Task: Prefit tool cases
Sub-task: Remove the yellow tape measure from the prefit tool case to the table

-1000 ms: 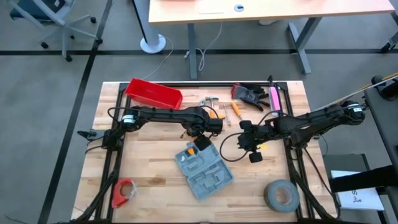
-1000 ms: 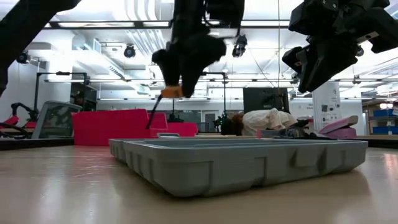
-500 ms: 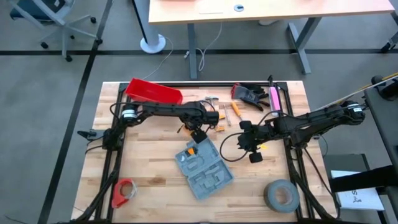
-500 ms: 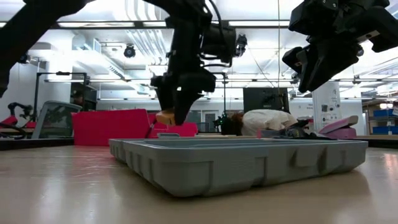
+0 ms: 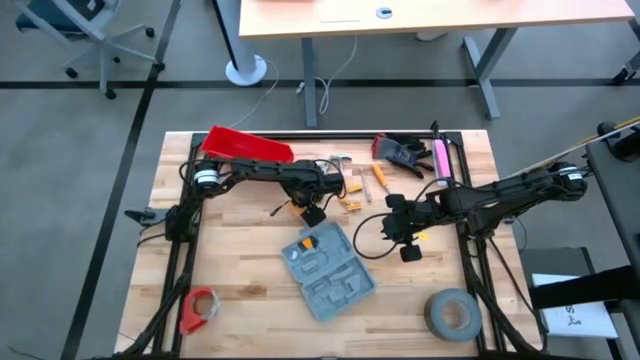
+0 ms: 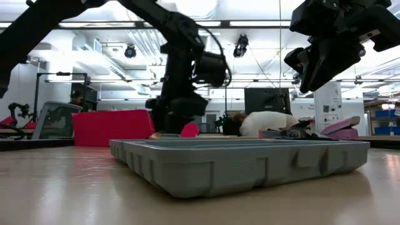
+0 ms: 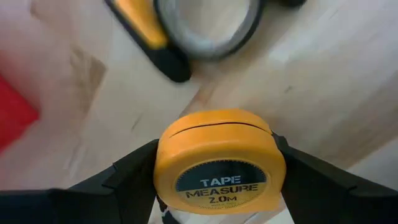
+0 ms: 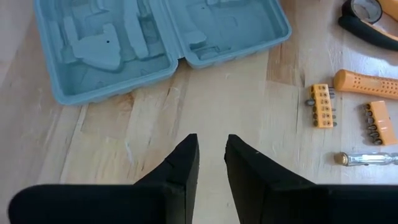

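Left gripper [image 7: 217, 186] wide, clamped on yellow tape measure [image 7: 219, 163]; tool case [image 5: 328, 268] just beside. Right gripper [image 8: 212, 163] narrowly parted, empty, case ahead.

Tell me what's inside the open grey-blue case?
The tool case holds an orange piece in one corner recess; other recesses look empty. Anything beneath the case stays hidden.

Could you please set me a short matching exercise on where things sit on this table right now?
Things:
1. tape measure
2. tool case
3. red bin
4. grey tape roll

Places:
A. near right corner of the table
B. far left part of the table
C. between the left gripper fingers
D. lying open mid-table

Pairs: 1-C, 2-D, 3-B, 4-A
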{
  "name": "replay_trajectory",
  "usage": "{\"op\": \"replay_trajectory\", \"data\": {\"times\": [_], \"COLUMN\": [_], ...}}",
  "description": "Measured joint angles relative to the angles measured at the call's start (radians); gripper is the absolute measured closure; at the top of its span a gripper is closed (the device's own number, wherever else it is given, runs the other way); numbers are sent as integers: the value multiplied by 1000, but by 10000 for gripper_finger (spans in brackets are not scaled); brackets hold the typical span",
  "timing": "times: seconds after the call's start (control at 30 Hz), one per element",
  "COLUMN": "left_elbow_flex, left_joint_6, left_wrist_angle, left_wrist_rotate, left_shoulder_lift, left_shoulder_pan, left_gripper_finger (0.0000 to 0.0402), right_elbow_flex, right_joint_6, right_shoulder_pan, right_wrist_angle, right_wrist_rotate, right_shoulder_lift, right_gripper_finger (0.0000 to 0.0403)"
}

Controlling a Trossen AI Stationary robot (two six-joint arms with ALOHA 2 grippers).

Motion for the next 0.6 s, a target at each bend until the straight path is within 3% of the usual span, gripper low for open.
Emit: {"op": "replay_trajectory", "data": {"times": [0.3, 0.6], "left_elbow_flex": [-166, -271], "left_joint_6": [-49, -131], "left_wrist_angle": [110, 158], "left_wrist_rotate": [96, 94], "left_shoulder_lift": [-96, -185], "left_shoulder_pan": [10, 9], "left_gripper_finger": [124, 87], "right_elbow_flex": [0, 0], "right_joint_6": [10, 17], "right_shoulder_pan": [0, 0], "right_wrist_angle": [5, 7], "right_wrist_rotate": [0, 0], "right_shoulder_lift": [0, 0], "right_gripper_finger": [352, 340]}}
